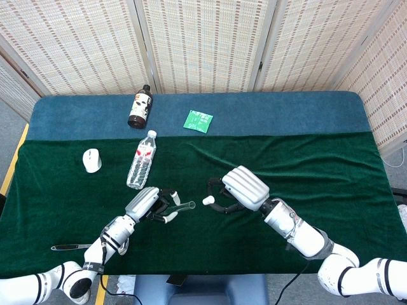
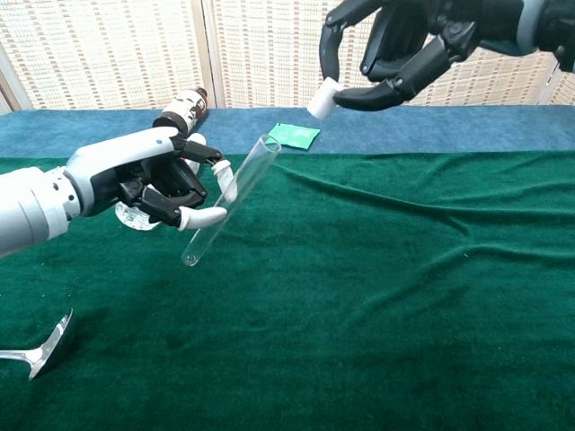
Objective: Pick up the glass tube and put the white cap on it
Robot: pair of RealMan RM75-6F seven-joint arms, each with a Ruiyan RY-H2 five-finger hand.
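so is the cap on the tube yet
Not yet: the right hand pinches the cap apart from the tilted tube.

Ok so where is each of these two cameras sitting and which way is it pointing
Head view: high above the near table edge, looking steeply down at the green cloth-covered table; shows both forearms and hands.
Chest view: at chest height, well above the table, facing down and across toward the woven screens; shows the left forearm and both hands.
Shared: left hand holding the clear glass tube, right hand pinching the small white cap, and the clear plastic water bottle.
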